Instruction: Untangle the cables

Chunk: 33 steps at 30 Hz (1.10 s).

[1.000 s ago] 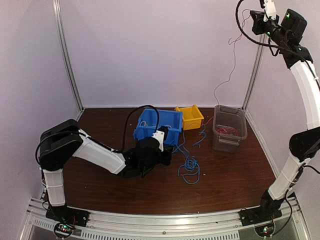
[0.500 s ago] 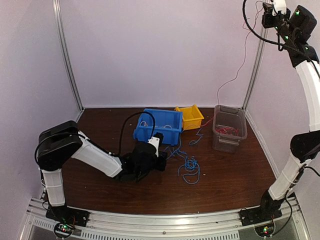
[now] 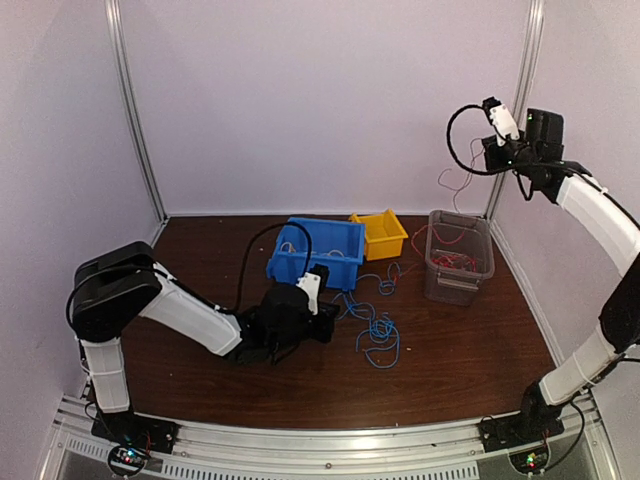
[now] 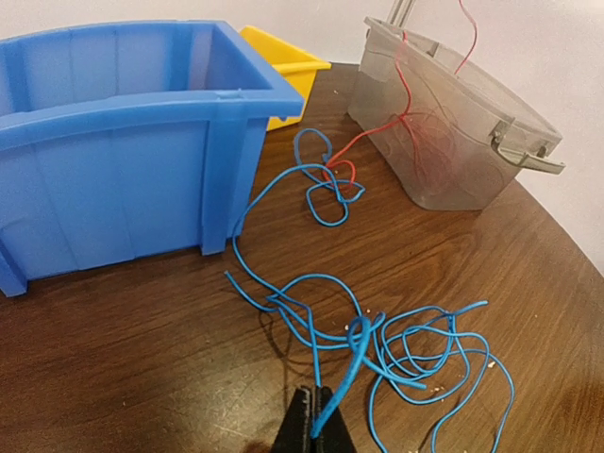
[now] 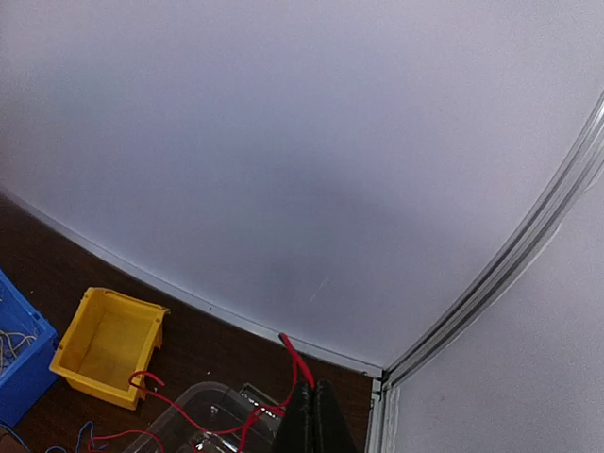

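The left gripper (image 4: pixel 316 423) was pressed shut on a thin blue cable (image 4: pixel 344 363). Its black fingers were low over the brown wooden table (image 4: pixel 132 368), just in front of the open blue plastic bin (image 4: pixel 123 160). From the pinch the blue cable ran down into a loose tangle of loops lying on the table, in front of that bin and to its right. One strand ran on past the bin's right corner to a small knot, where it crossed a thin red cable (image 5: pixel 300 363).

The right gripper (image 5: pixel 316 415) was raised high, well to the right of the blue bin and far above it. Its fingers were closed tight on the red cable. That cable led down to a clear rectangular plastic tub (image 4: pixel 453 160), which stood well to the right of the bin with more red strands inside. A small yellow plastic bin (image 4: pixel 283 66) stood just beside the blue bin's far right corner.
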Each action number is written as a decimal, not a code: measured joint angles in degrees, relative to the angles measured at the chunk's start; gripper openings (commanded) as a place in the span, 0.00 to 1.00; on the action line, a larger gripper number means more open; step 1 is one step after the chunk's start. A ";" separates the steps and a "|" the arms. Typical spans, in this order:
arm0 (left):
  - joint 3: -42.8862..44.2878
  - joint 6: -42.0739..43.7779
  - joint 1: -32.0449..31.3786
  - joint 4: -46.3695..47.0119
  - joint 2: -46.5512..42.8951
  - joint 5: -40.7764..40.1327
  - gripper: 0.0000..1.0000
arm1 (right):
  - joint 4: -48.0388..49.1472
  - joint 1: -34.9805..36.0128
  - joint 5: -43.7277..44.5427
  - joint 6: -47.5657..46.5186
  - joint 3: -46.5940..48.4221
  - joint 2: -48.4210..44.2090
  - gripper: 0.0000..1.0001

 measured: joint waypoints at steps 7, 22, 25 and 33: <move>-0.39 0.28 -0.02 1.03 -0.42 0.74 0.00 | 2.95 -0.42 2.25 1.60 -14.56 0.02 0.36; -1.79 0.83 -0.02 1.46 -1.64 0.76 0.00 | -11.41 3.89 -8.07 -5.57 -8.98 2.29 0.55; -1.97 0.81 -0.02 1.75 -1.64 1.01 0.00 | -17.27 7.76 -9.27 -10.93 -2.03 6.88 0.49; -5.57 0.46 -0.04 0.85 -4.94 0.31 0.00 | -30.47 16.06 -4.55 -21.31 4.92 18.51 0.49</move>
